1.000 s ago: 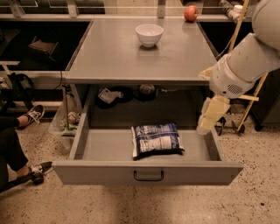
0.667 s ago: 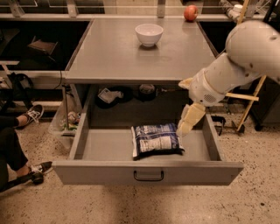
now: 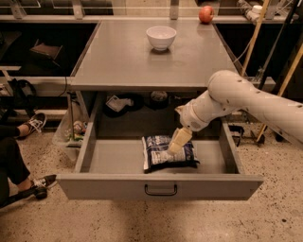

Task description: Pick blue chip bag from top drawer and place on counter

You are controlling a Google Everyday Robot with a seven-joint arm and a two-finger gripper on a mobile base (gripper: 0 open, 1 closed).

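Enters from 3 o'clock as a thick white arm (image 3: 265,101). Bends at a rounded elbow near the front right corner of the counter (image 3: 142,61), then slopes toward 8 o'clock down into the top drawer (image 3: 118,186). Ends in the cream gripper (image 3: 169,151), tilted tip-down, directly over the blue chip bag (image 3: 154,156) and apparently touching its top face. Is set wide. Finds the bag lying flat on the drawer floor, slightly toward 3 o'clock of the middle, white label up. Shows the drawer pulled out, dark handle (image 3: 161,190) at 6 o'clock. Up on the counter toward 12 o'clock: a white bowl (image 3: 161,37). Beyond it toward 1 o'clock: a red round fruit (image 3: 206,14).
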